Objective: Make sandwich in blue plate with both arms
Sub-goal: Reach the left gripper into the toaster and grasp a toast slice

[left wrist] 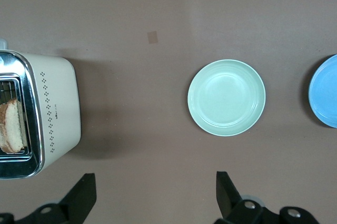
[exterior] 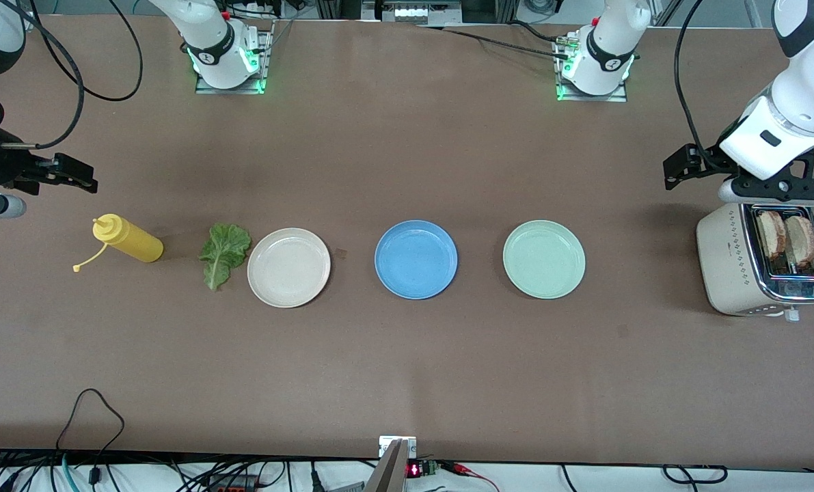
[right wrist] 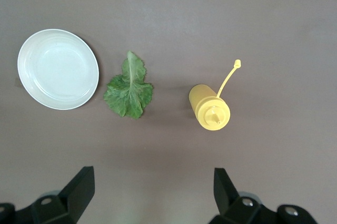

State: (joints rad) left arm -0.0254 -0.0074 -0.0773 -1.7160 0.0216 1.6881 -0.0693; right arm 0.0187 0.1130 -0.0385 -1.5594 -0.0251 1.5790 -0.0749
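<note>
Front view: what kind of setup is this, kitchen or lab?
Likely a lab bench staged as a kitchen: two arm bases bolted to a brown table, loose cables along its edge, plus a toaster and plates.

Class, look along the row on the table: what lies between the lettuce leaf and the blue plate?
In the front view, only the cream-white plate lies between the lettuce leaf and the blue plate; the leaf nearly touches its rim.

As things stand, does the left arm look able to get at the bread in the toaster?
Probably yes: the left gripper hangs open by the toaster, and both bread slices stand uncovered in its slots.
</note>
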